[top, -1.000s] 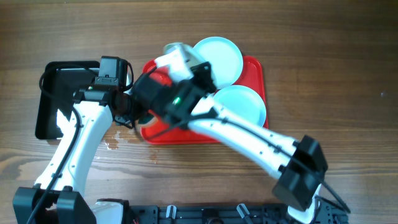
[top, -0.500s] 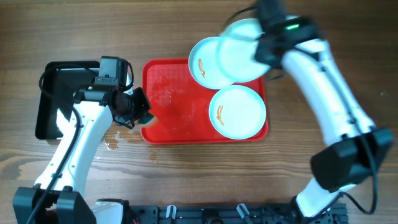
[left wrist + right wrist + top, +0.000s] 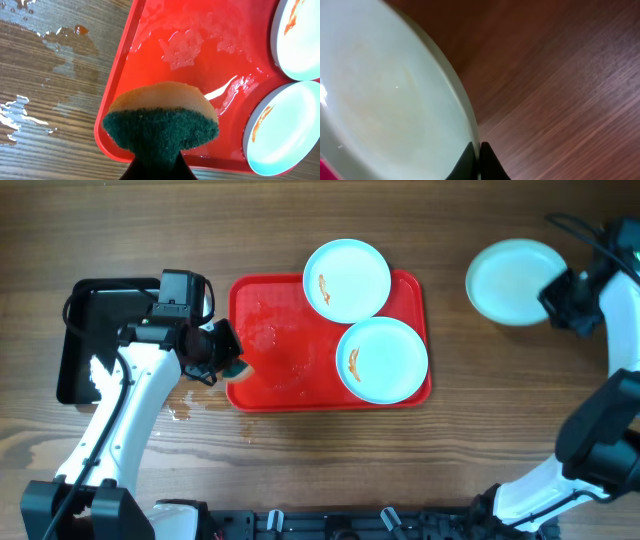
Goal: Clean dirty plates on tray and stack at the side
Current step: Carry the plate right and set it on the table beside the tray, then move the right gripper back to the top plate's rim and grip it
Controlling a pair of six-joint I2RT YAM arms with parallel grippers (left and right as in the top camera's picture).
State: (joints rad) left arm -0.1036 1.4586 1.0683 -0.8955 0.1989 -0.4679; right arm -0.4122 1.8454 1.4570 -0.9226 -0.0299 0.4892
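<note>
Overhead, the right gripper [image 3: 560, 293] pinches the rim of the held plate [image 3: 508, 268] over the table [image 3: 500, 410], well right of the tray [image 3: 275, 385], where the far plate [image 3: 347, 279] and near plate [image 3: 382, 360] lie smeared, while the left gripper [image 3: 224, 360] is clamped on a sponge [image 3: 160, 120] at the tray's wet left edge.
</note>
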